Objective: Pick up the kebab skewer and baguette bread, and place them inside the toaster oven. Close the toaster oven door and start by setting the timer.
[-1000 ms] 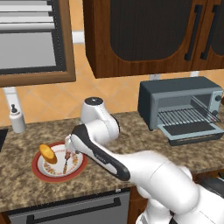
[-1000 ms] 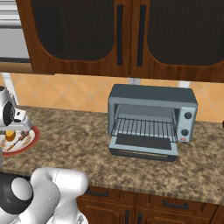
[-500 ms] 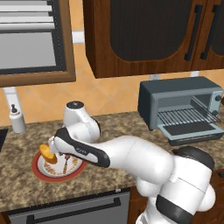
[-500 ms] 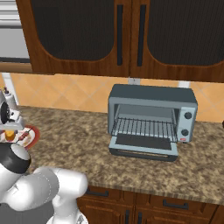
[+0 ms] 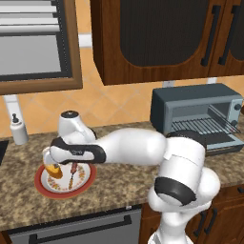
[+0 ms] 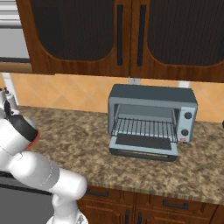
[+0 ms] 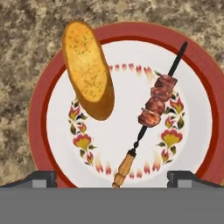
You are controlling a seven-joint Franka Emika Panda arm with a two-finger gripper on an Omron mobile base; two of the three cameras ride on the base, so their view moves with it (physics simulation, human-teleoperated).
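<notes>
Resting on a red-rimmed plate (image 7: 41, 109) at hand view centre: baguette bread (image 7: 88, 68) upper left, kebab skewer (image 7: 151, 111) to its right, apart. Gripper (image 7: 112, 177) hovering above with jaws wide apart, holding nothing. At right base view centre, toaster oven (image 6: 151, 118) with toaster oven door (image 6: 143, 146) dropped open, wire rack bare. Left base view: plate lower left, oven far right.

Your arm reaches from its base at about 5 o'clock in the left base view, bends at the dark elbow joint and stretches flat toward 9 o'clock, the wrist turned down at the far end. In the hand view your gripper (image 7: 112, 177) points straight downward, jaws spread wide apart with nothing between them; one fingertip (image 7: 41, 177) sits at 7 o'clock, the other at 5 o'clock.
</notes>
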